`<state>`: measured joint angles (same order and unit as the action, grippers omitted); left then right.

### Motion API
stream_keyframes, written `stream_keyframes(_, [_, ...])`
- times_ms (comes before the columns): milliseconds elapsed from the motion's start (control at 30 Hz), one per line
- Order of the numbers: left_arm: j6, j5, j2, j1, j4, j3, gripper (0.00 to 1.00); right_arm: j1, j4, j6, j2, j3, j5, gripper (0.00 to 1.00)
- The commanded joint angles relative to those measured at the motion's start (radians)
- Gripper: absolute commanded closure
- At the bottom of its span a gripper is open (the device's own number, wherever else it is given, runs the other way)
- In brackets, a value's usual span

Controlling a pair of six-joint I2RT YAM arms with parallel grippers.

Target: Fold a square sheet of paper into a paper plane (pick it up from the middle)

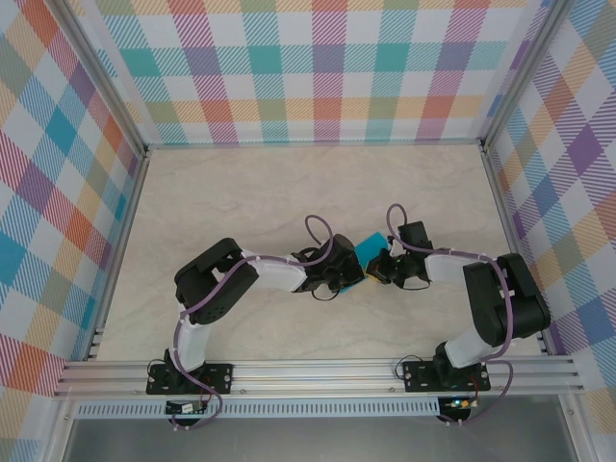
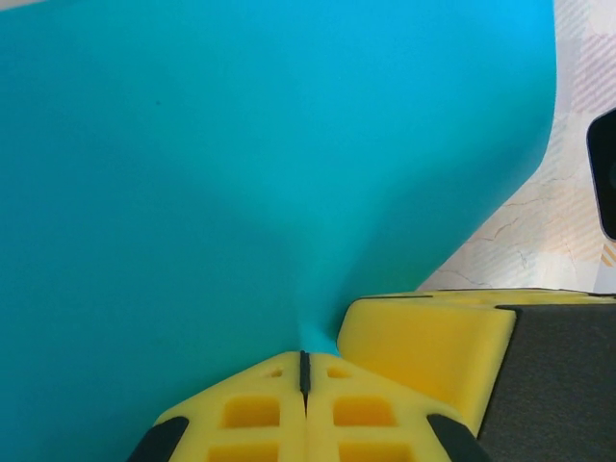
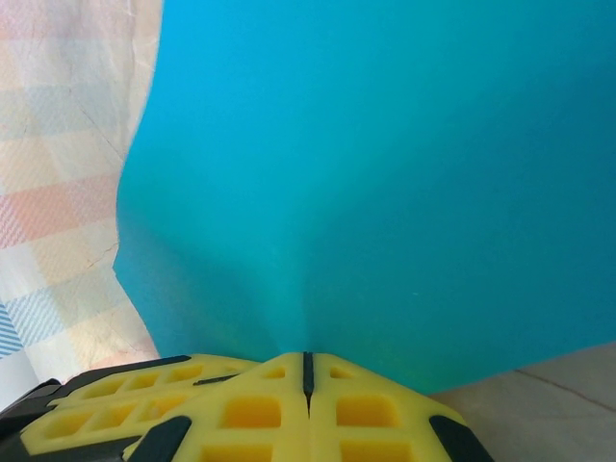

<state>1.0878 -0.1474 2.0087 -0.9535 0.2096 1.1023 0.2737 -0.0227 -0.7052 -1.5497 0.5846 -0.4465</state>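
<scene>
- Teal square sheet of paper (image 1: 369, 250) shows in top cam as a small patch mid-worktop (image 1: 289, 183), btw the 2 arm tips.
- Left wrist cam: left fingers (image 2: 279, 385) pressed together, pinching the sheet's edge; paper puckers into the seam.
- Right wrist cam: right fingers (image 3: 332, 380) also together, clamped on the sheet.
- Top cam: too small to tell either pinch.
- Left wrist cam adds a 2nd yellow pad (image 2: 414, 337) just beside its fingers.
</scene>
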Motion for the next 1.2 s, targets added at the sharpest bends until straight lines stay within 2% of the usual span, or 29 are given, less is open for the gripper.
stream_keyframes(0, [-0.003,0.006,0.018,-0.011,-0.039,0.009,0.99,-0.008,0.015,0.018,-0.013,-0.012,0.0,1.0])
stream_keyframes(333, [-0.006,0.015,0.015,-0.01,-0.085,-0.007,0.99,-0.017,-0.011,0.034,-0.036,-0.005,0.066,1.0])
stream_keyframes(467, [-0.018,-0.006,0.006,-0.007,-0.041,-0.017,0.98,-0.021,-0.006,0.025,-0.045,-0.007,0.072,1.0])
stream_keyframes(633, [-0.061,-0.054,-0.018,-0.004,0.05,-0.014,0.89,-0.021,-0.005,0.012,-0.028,-0.009,0.065,1.0])
stream_keyframes(767, [-0.088,-0.064,-0.027,-0.004,0.056,-0.007,0.84,-0.021,0.004,0.002,-0.004,-0.01,0.043,1.0])
stream_keyframes(1167, [-0.076,-0.018,-0.023,-0.002,0.021,-0.064,0.89,-0.025,0.017,-0.02,-0.01,0.004,0.038,1.0])
